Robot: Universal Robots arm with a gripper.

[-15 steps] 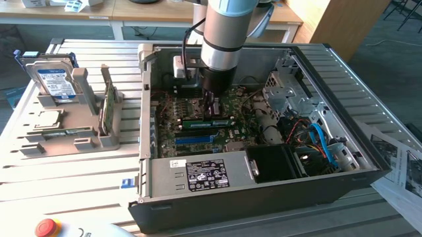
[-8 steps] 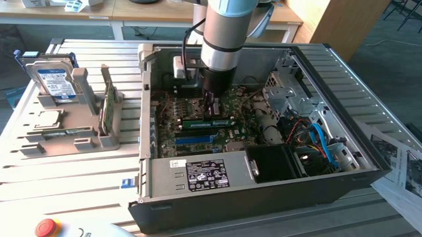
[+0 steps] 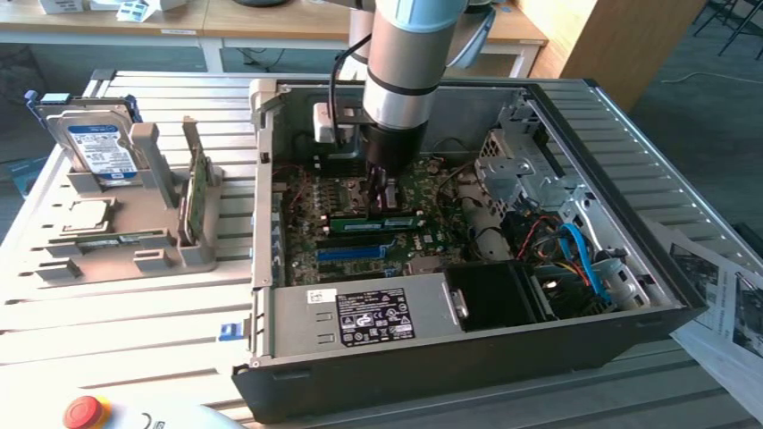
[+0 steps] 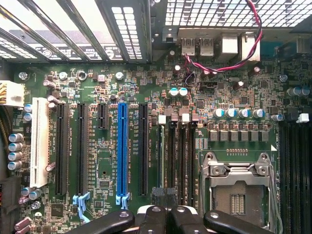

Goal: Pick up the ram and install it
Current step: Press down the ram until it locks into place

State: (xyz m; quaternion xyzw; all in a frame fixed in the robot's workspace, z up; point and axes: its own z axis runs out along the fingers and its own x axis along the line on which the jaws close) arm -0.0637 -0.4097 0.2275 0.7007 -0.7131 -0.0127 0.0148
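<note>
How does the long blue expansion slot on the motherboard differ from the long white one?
The long blue expansion slot is narrow; the long white expansion slot is wider. Blue sits between black slots, white at the row's end beside silver capacitors. Both lie parallel and empty.

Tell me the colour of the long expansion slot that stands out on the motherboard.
Bright blue. The long expansion slot shows best in the wrist view, among black slots.

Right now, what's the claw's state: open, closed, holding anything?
Claw: closed, over the motherboard; it holds nothing.
</note>
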